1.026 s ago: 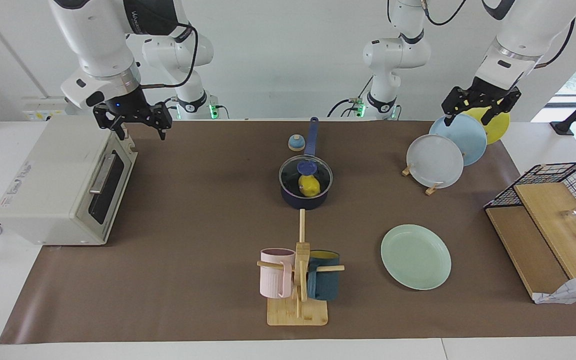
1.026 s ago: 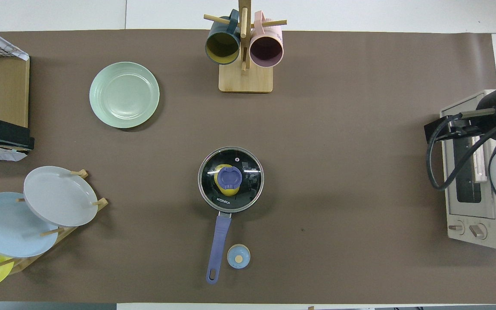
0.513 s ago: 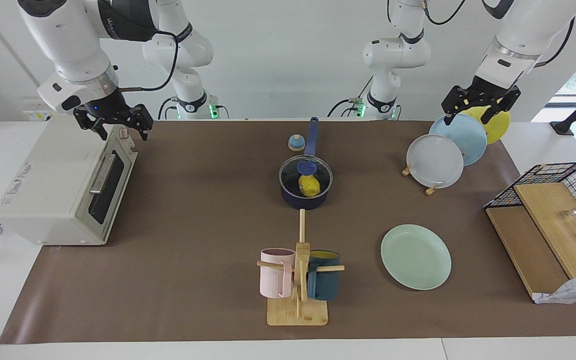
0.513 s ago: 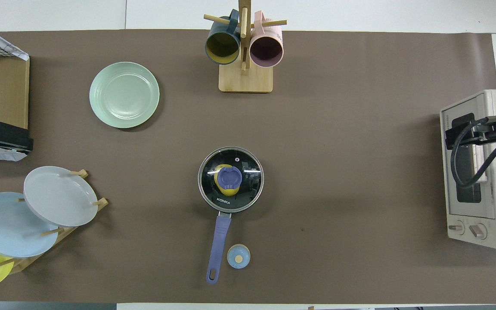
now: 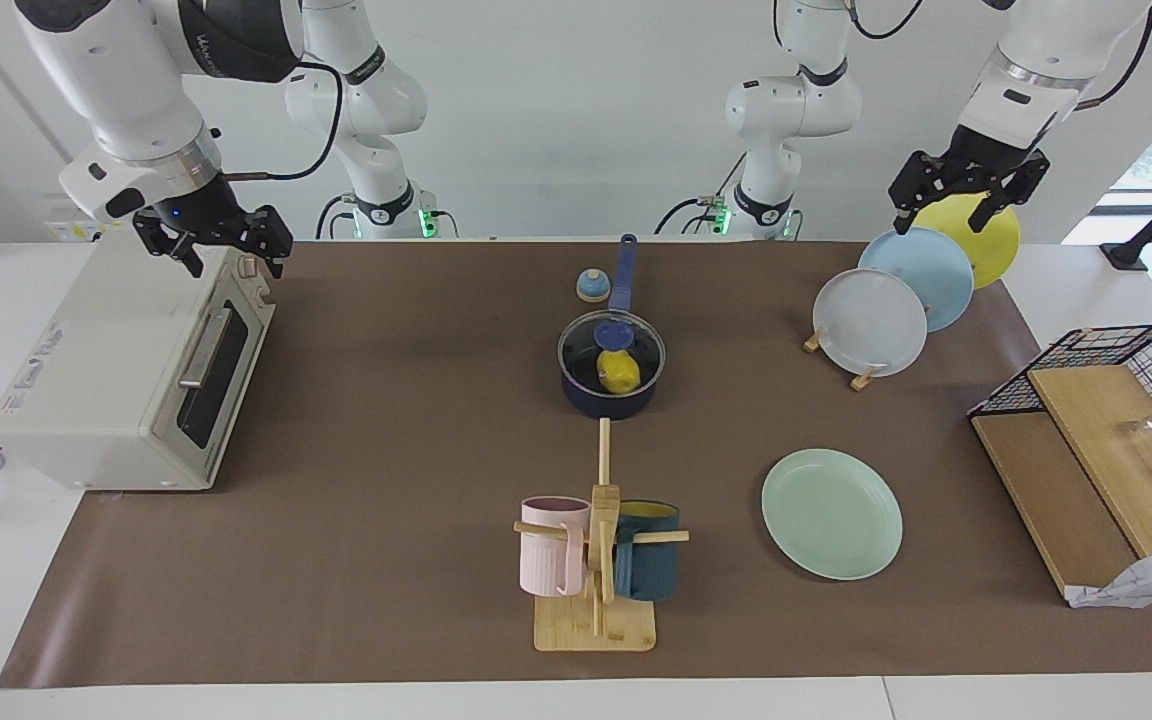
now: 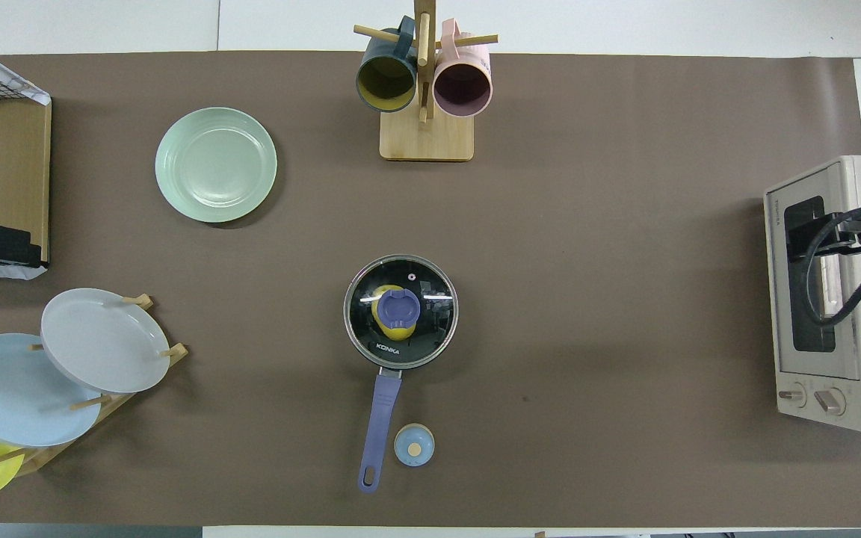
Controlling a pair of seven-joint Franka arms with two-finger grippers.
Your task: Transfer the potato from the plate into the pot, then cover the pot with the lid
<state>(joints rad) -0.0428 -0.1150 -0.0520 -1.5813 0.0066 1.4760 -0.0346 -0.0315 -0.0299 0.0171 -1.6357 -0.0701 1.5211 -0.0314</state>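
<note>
Yellow potato (image 5: 620, 373) inside the navy pot (image 5: 608, 397), mid-table, under the glass lid (image 5: 611, 349) with its blue knob. Mint plate (image 5: 831, 513) bare, farther from the robots. Right gripper (image 5: 213, 240) spread wide, empty, over the toaster oven (image 5: 126, 365). Left gripper (image 5: 967, 190) also spread, empty, over the plate rack (image 5: 861, 378). Brown mat (image 5: 386, 450) over white table.

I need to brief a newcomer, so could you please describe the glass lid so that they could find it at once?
Start at the brown table mat and find the dark navy saucepan with its long blue handle at the mat's middle. The round clear glass lid sits on it, covering a yellow toy potato. Unlike the small blue-and-tan bell-shaped object beside the handle, it is see-through, metal-rimmed, with a blue knob.
</note>
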